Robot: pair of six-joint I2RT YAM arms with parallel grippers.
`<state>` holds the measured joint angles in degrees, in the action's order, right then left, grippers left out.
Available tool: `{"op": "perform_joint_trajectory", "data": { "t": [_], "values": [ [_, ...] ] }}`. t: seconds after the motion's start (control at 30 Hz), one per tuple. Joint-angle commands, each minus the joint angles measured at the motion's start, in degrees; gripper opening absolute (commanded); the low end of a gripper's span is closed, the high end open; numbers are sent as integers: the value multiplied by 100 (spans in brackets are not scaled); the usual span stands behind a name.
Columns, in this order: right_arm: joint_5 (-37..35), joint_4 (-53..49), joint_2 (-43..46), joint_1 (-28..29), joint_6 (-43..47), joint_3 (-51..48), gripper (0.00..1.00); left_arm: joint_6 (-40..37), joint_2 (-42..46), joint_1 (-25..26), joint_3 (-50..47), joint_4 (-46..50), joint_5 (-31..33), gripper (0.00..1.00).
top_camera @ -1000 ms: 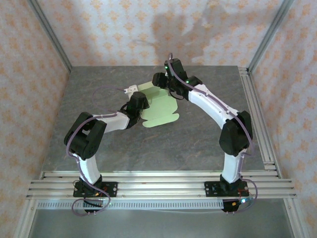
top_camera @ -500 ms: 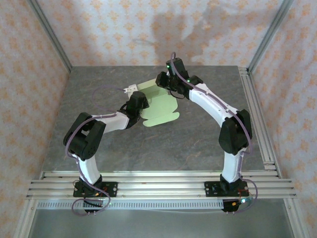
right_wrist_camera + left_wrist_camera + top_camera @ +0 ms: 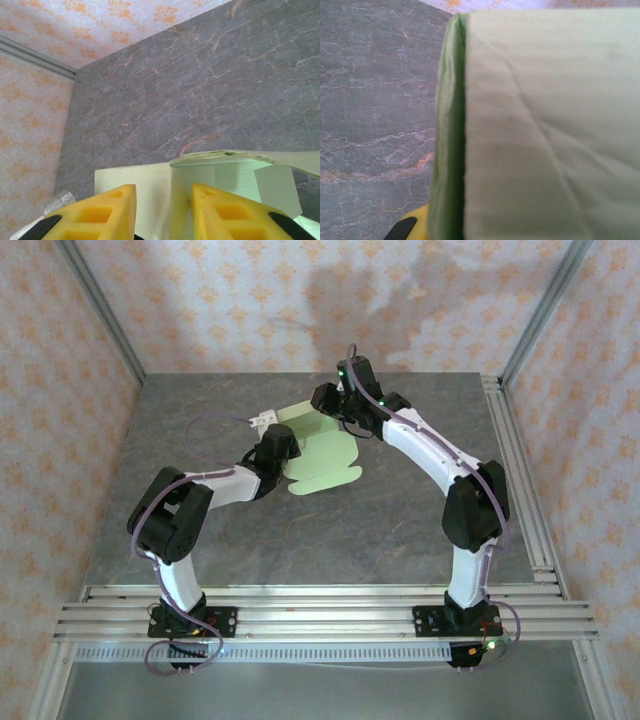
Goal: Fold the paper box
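Top view: the pale light-green die-cut card sheet, the paper box (image 3: 322, 458), lies on the grey marbled table surface (image 3: 400, 530). It sits in the far half, about mid-width and nearer the far edge. Rounded flaps point toward the near edge.
- The left gripper (image 3: 275, 445) covers the sheet's left edge.
- The right gripper (image 3: 326, 400) overhangs its far edge and hides that corner.
- A small whitish piece (image 3: 262, 420) sits just beyond the left gripper; I cannot tell what it is.
- Orange-patterned wallpaper walls (image 3: 200, 300) and aluminium frame rails (image 3: 320, 605) surround the table.

Left wrist: the card (image 3: 545, 130) is right against the lens and blocks most of the table. A folded edge runs top to bottom. One yellow fingertip (image 3: 415, 227) pokes out at bottom left. The jaws are closed, apparently on the card.

Right wrist: the right gripper (image 3: 163, 200) has its yellow fingers parted with a clear gap, gripping nothing. The card (image 3: 150, 195) lies beneath them, with one flap (image 3: 225, 159) raised off the surface.
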<state>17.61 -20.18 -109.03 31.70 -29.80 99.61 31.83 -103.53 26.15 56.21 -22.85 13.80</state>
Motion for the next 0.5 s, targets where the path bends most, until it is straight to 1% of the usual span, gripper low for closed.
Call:
{"op": "perform_joint_trajectory", "data": {
  "t": [0.0,0.1,0.23,0.27,0.33,0.47],
  "values": [
    [-97,210,250,-22,52,-141,36,-24,141,19,32,133,171,0],
    [-158,265,486,-15,195,-310,42,2,122,14,63,182,163,0],
    [-398,416,1082,-15,595,-828,51,35,79,3,134,330,61,0],
    [-548,449,1269,-14,702,-996,55,31,84,-3,118,303,-6,0],
    [-828,525,1633,-47,877,-1317,57,-19,108,-21,27,114,-266,0],
    [-792,700,2290,-398,1071,-1941,60,-91,61,-57,117,236,-746,0]
  ]
}}
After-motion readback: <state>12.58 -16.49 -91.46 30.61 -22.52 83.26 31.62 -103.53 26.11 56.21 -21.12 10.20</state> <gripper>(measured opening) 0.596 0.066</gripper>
